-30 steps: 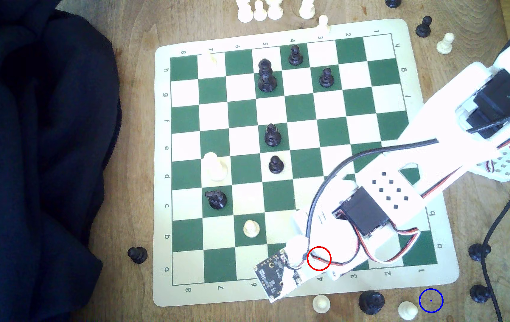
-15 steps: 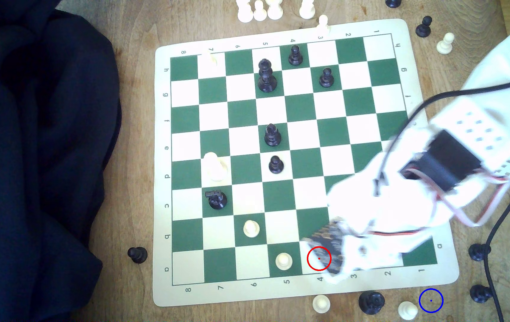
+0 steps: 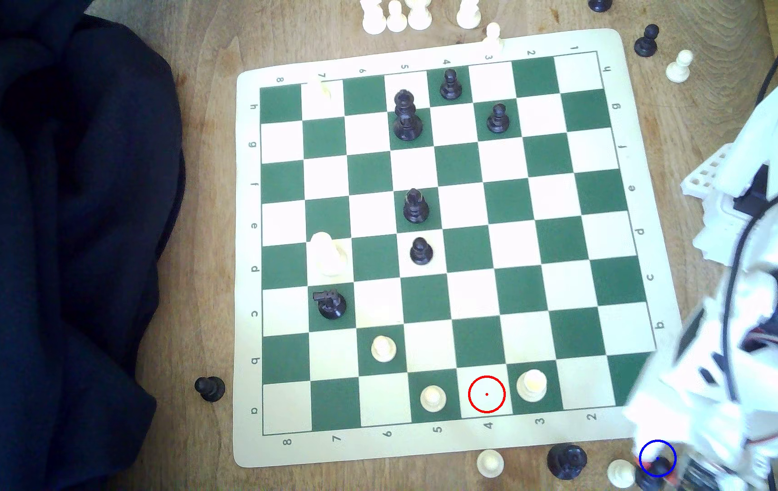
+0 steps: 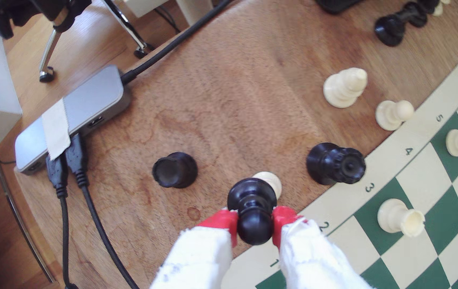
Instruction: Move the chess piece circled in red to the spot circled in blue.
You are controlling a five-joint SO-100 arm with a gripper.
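Note:
My gripper point(image 4: 254, 222) is shut on the small black pawn point(image 4: 253, 205), its red fingertips point(image 4: 222, 219) pinching the pawn under its ball head. In the exterior view the black pawn point(image 3: 657, 467) sits inside the blue ring point(image 3: 650, 451) on the wood, just off the board's near right corner, under the blurred white gripper point(image 3: 661, 465). Whether the pawn's base touches the table cannot be told. The red ring point(image 3: 486, 394) encloses a bare white square in the board's near row.
Close beside the blue ring stand a white pawn point(image 3: 621, 472) and a bulky black piece point(image 3: 566, 461). Another black piece point(image 4: 174, 169) stands on the far side. A grey hub point(image 4: 75, 111) with cables lies near the table edge. The chessboard point(image 3: 661, 325) borders the spot.
The arm swung off the red-ringed square toward the exterior view's lower right, carrying the black pawn to the blue ring. The ringed square and two white pieces beside it are now uncovered.

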